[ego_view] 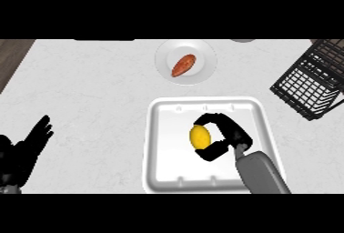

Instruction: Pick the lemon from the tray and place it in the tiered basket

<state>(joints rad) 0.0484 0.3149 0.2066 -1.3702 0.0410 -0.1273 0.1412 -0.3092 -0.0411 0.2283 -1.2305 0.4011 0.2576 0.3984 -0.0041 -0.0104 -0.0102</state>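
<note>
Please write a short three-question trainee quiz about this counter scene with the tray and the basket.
1. True or false: the yellow oval lemon already lies in the black wire tiered basket.
2. Which robot hand curls round the lemon: A left, B right?
3. Fill in: the orange vegetable lies on a round white ____.

Key: 1 false, it is over the white rectangular tray. 2 B, the right robot hand; the left robot hand rests open at the view's left. 3 plate.

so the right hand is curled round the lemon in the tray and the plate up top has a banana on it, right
Not quite. The plate holds an orange-red, tapered vegetable that looks like a sweet potato, not a banana. The rest stands: the right hand is curled round the lemon inside the tray. The head view shows it.
</note>
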